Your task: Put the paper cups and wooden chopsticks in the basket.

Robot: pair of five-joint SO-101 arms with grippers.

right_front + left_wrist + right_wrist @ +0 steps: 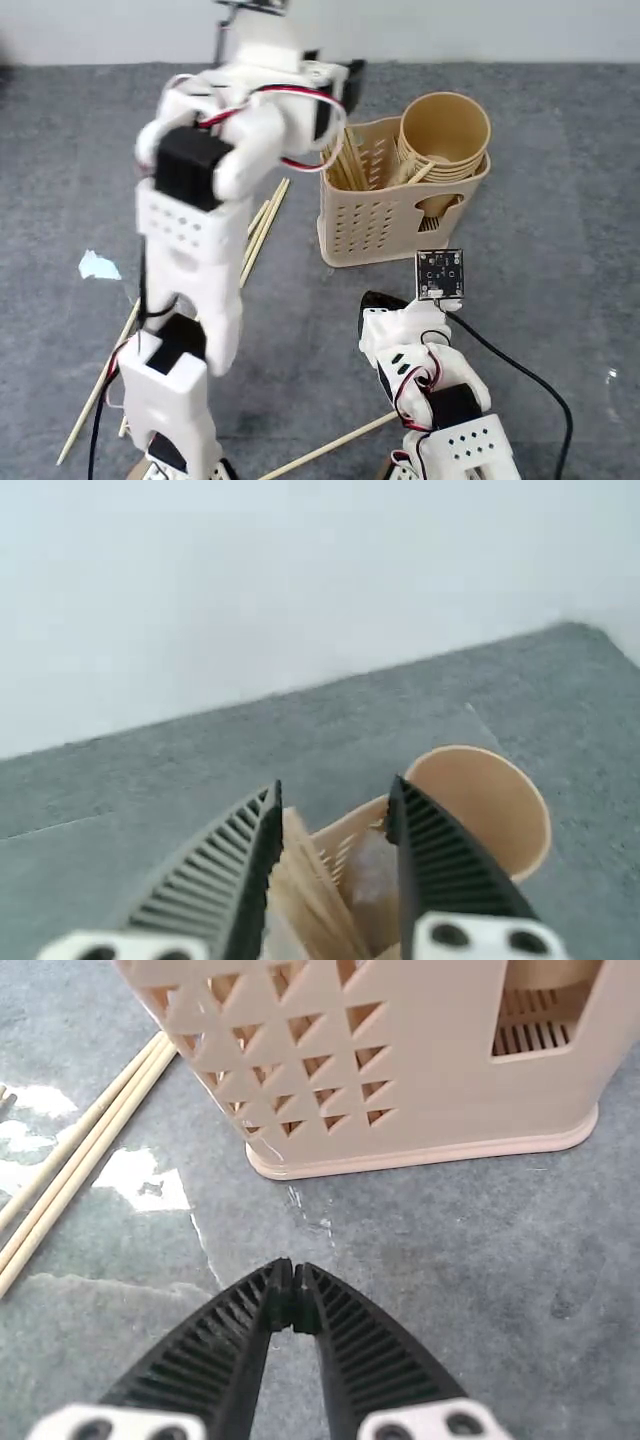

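The beige basket stands at the back right of the grey mat. Stacked paper cups and several wooden chopsticks are inside it. My left gripper hovers over the basket's chopstick side. In its wrist view the left gripper is open, with the chopsticks and a paper cup below it. My right gripper is shut and holds nothing, low over the mat just in front of the basket. More chopsticks lie loose on the mat beside the basket.
Other chopsticks lie at the front left and front centre. A small blue scrap sits at the left. The right arm's base is at the front right. Loose chopsticks lie near the basket's corner.
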